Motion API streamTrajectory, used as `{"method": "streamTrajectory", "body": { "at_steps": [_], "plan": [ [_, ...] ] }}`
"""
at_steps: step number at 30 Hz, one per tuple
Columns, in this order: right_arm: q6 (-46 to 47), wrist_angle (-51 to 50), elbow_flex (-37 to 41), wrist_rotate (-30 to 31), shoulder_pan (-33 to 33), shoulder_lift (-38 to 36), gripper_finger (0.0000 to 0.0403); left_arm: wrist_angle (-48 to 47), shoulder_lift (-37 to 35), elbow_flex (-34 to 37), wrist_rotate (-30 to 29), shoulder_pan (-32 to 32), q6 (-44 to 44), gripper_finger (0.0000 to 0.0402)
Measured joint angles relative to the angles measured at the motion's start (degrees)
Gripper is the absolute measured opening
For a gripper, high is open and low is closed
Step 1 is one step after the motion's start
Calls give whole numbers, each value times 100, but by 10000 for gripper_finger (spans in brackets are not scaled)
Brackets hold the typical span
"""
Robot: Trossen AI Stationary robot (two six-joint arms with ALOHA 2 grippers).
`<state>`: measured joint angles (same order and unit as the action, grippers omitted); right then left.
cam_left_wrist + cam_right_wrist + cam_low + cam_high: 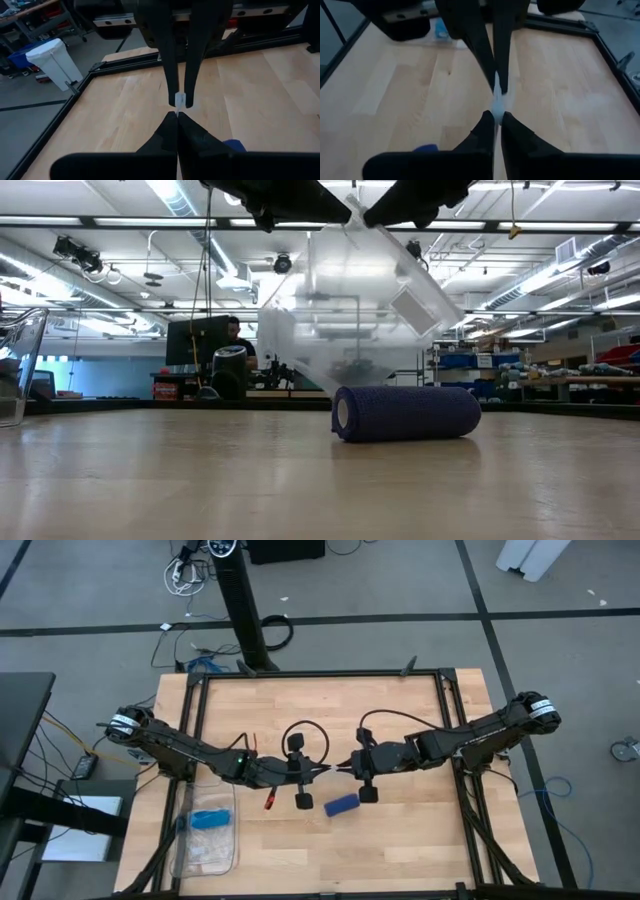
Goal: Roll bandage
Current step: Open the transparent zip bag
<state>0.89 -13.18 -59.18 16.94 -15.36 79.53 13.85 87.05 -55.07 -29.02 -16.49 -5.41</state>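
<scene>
Bandage (pixel 341 804) rolled, lying free on table (pixel 400 850); my left gripper (pixel 327 771) and right gripper (pixel 343 767) both pinch a clear bag (pixel 350 300) above it

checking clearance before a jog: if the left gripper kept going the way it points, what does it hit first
Most likely the right gripper: the left gripper points straight at it, tips nearly meeting over a clear plastic bag. The bandage lies off that line.
</scene>
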Motion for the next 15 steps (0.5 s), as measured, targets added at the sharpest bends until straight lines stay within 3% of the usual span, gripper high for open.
{"method": "streamTrajectory", "body": {
  "at_steps": [15],
  "plan": [
    [580,-1007,9,90,-84,-2,14,-66,-302,11,-117,-2,4,0]
  ]
}}
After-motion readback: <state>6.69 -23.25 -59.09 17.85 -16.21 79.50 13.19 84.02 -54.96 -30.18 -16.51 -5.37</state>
